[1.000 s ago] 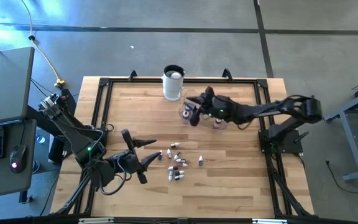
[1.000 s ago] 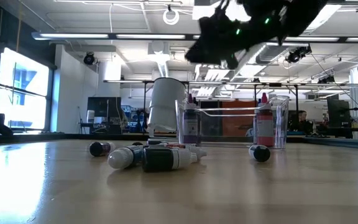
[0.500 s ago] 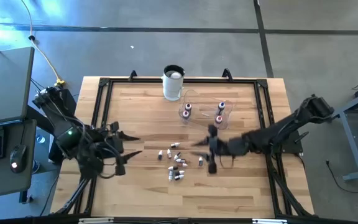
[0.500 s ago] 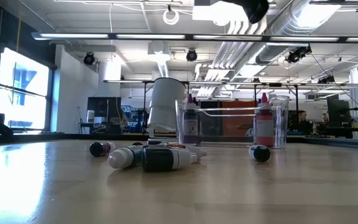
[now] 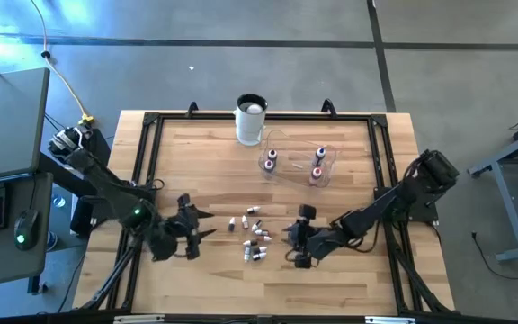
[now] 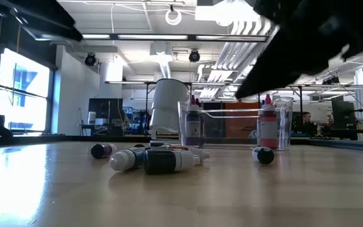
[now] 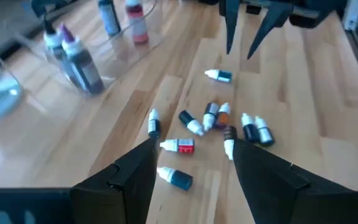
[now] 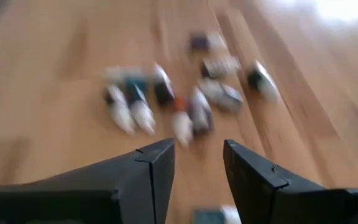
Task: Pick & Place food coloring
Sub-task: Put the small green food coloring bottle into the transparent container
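Several tiny white-capped food coloring bottles lie on their sides in a loose pile mid-table, and show too in the low view, the left wrist view and the right wrist view. Four more stand upright in the clear bowl. My left gripper hovers open just left of the pile. My right gripper hovers open just right of it, and its two fingers face the left one across the pile. Neither gripper touches a bottle.
A tall white cup stands at the far edge, just left of the clear bowl. A black frame borders the wooden table. One bottle lies apart to the right of the pile. Bare wood lies near and to both sides.
My right gripper has swung from above the clear bowl toward the table's near edge and come down beside the right of the pile, pointing left. My left gripper came down on the left of the pile. The bottles on the table have kept still.
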### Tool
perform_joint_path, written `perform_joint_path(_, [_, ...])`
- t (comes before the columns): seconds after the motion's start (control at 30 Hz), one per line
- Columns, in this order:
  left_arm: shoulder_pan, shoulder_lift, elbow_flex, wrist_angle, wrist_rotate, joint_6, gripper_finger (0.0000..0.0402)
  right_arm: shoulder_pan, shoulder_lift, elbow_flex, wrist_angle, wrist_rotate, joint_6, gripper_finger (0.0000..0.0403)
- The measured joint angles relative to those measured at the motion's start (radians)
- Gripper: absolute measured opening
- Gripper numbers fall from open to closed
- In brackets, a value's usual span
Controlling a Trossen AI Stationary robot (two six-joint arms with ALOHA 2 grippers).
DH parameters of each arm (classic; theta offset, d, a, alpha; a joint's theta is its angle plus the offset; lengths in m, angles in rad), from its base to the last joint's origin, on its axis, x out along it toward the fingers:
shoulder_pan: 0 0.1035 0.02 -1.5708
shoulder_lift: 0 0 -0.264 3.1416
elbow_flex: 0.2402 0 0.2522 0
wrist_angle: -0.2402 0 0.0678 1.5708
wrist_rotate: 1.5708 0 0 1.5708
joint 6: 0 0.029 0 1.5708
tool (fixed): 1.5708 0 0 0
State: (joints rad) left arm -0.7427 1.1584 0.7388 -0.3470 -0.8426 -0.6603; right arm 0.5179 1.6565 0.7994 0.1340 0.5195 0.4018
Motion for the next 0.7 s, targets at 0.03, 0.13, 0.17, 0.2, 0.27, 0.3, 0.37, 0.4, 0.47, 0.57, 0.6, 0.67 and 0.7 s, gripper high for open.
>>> perform_joint_path(0.03, [0.021,0.000,-0.020,0.027,0.012,0.000,0.0207,-0.009,0.000,0.000,-0.041,-0.010,0.027,0.0131])
perform_joint_path(0.13, [0.079,0.000,-0.068,0.093,0.065,-0.004,0.0207,-0.035,0.000,0.000,-0.121,-0.069,0.185,0.0131])
perform_joint_path(0.17, [0.099,0.000,-0.077,0.113,0.083,-0.003,0.0207,-0.043,0.000,0.000,-0.137,-0.096,0.259,0.0131])
perform_joint_path(0.2, [0.118,0.000,-0.082,0.135,0.099,-0.002,0.0207,-0.051,0.000,0.000,-0.151,-0.123,0.330,0.0131])
perform_joint_path(0.27, [0.153,0.003,-0.087,0.165,0.116,0.003,0.0207,-0.062,0.000,0.000,-0.187,-0.153,0.450,0.0131])
perform_joint_path(0.3, [0.167,0.003,-0.090,0.174,0.119,0.015,0.0207,-0.064,0.000,0.000,-0.208,-0.154,0.494,0.0131])
perform_joint_path(0.37, [0.186,0.003,-0.092,0.199,0.121,0.042,0.0207,-0.065,0.000,0.000,-0.240,-0.145,0.546,0.0131])
perform_joint_path(0.4, [0.192,0.003,-0.092,0.209,0.121,0.047,0.0207,-0.065,0.000,0.000,-0.251,-0.143,0.573,0.0131])
perform_joint_path(0.47, [0.202,0.003,-0.092,0.219,0.136,0.060,0.0207,-0.064,0.005,0.000,-0.247,-0.142,0.628,0.0131])
perform_joint_path(0.57, [0.202,0.003,-0.092,0.244,0.161,0.088,0.0207,-0.064,0.020,0.000,-0.226,-0.140,0.648,0.0131])
perform_joint_path(0.6, [0.201,0.003,-0.092,0.244,0.168,0.089,0.0207,-0.064,0.028,0.000,-0.225,-0.141,0.655,0.0131])
perform_joint_path(0.67, [0.201,0.003,-0.092,0.243,0.176,0.088,0.0207,-0.068,0.057,0.000,-0.224,-0.149,0.685,0.0131])
perform_joint_path(0.7, [0.200,0.003,-0.092,0.243,0.176,0.089,0.0207,-0.071,0.068,0.001,-0.208,-0.151,0.697,0.0131])
